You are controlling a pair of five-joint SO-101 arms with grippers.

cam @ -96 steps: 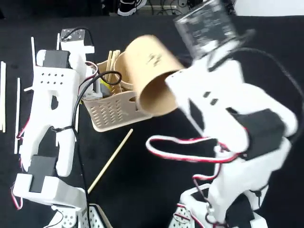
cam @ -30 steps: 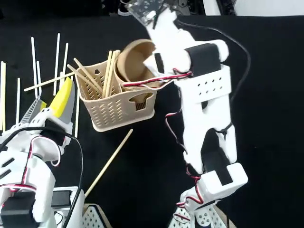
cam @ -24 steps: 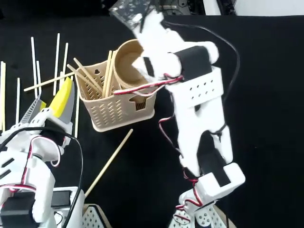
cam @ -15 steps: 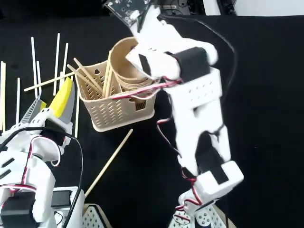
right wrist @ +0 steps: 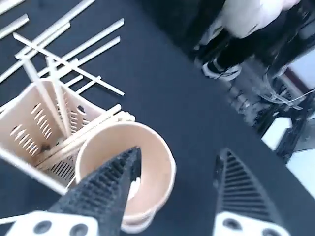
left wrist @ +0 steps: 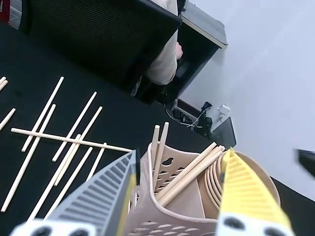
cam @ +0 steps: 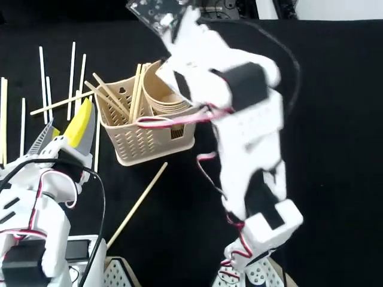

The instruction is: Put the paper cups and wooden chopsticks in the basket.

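The stack of paper cups (cam: 163, 95) sits nested in the perforated basket (cam: 143, 142), directly under the right claw (right wrist: 179, 152). That claw's fingers are spread wide, one hanging over the top cup's mouth and the other well clear of its rim, so the cup looks released rather than gripped. The stack seems slightly tilted towards the bundle of wooden chopsticks (cam: 137, 84) propped in the same basket, probably because the sticks crowd the space beside it. The left claw (left wrist: 180, 156) is also parted and empty, held just short of the basket with its fingers framing the near wall. Beyond and beside that claw, loose chopsticks (cam: 45, 78) lie scattered on the black bench (cam: 335, 119), some crossed, and a single chopstick (cam: 140, 200) lies on the near side of the basket, between the two arms. The right arm's red-and-white cable (cam: 170, 119) droops across the basket's rim and could snag a stick going in
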